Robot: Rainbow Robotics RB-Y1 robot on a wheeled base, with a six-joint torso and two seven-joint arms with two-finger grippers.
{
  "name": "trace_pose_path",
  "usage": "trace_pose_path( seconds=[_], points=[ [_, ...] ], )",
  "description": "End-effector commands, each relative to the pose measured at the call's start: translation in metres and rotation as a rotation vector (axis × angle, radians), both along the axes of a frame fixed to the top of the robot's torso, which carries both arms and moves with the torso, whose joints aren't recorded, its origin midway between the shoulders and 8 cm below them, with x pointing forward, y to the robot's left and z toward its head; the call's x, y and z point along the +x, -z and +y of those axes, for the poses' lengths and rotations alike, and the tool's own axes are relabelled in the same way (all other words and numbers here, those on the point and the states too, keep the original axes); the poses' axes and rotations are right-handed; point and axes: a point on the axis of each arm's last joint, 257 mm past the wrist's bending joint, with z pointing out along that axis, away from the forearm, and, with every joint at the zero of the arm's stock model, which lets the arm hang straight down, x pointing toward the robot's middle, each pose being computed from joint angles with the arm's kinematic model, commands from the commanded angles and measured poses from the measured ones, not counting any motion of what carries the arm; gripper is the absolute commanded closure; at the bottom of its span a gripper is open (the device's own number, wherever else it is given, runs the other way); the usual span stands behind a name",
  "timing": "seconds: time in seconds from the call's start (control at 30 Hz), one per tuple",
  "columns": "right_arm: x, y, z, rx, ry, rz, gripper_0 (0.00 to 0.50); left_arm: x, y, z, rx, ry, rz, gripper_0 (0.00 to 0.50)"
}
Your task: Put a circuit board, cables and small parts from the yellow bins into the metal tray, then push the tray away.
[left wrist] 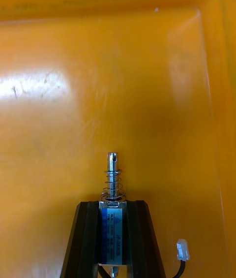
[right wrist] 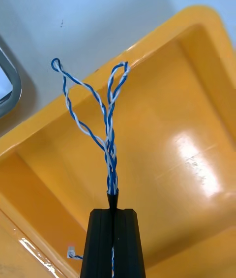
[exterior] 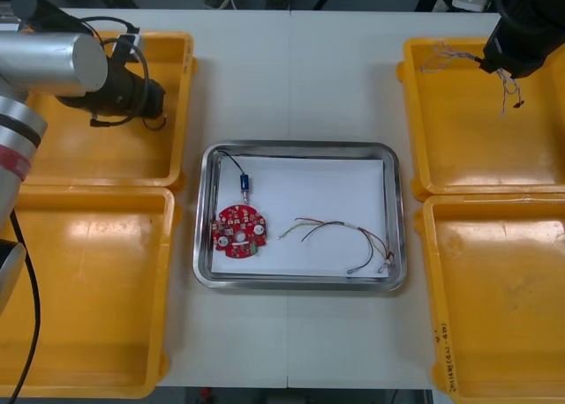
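Observation:
My left gripper (exterior: 155, 100) hangs over the far left yellow bin (exterior: 168, 161). In the left wrist view it (left wrist: 113, 205) is shut on a small metal part (left wrist: 113, 187) with a blue label, a spring and a pin; a black lead with a clear plug (left wrist: 182, 249) trails from it. Over the far right yellow bin (exterior: 415, 130) my right gripper (exterior: 493, 62) is shut on a twisted blue and white cable (right wrist: 109, 120), whose loops stick out past the fingers (right wrist: 98, 238). The metal tray (exterior: 300, 282) holds a red circuit board (exterior: 238, 232), a small part on a black lead (exterior: 244, 184) and a thin red and black cable (exterior: 340, 232).
Two near yellow bins, left (exterior: 88, 377) and right (exterior: 437, 333), flank the tray. The tray's rim (right wrist: 11, 86) shows beside the right bin's wall (right wrist: 88, 81). Bare table lies beyond the tray toward the far edge.

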Motion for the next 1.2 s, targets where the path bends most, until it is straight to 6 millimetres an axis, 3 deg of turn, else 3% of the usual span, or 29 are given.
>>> trace_pose_path(
  seconds=[0.03,0.4,0.7,0.83,0.9,1.03,1.2],
  points=[
    [0.003,-0.042,0.016,0.02,-0.02,-0.106,0.5,0.002,-0.065,0.023,0.078,0.038,-0.062,0.5],
    [-0.014,-0.039,0.105,-0.02,-0.237,-0.128,0.5,-0.036,-0.091,0.035,0.1,0.023,0.005,0.499],
    [-0.036,-0.011,0.172,-0.061,-0.38,-0.087,0.5,-0.069,-0.095,0.032,0.143,0.028,0.041,0.499],
    [-0.047,0.011,0.186,-0.075,-0.421,-0.053,0.5,-0.082,-0.096,0.028,0.135,0.011,0.052,0.5],
    [-0.057,0.033,0.19,-0.089,-0.447,-0.021,0.5,-0.09,-0.098,0.023,0.13,0.006,0.054,0.498],
    [-0.069,0.065,0.187,-0.13,-0.459,0.022,0.5,-0.108,-0.095,0.018,0.144,0.011,0.078,0.499],
    [-0.075,0.09,0.183,-0.197,-0.465,0.057,0.5,-0.126,-0.09,0.014,0.16,0.01,0.095,0.5]
  ],
)
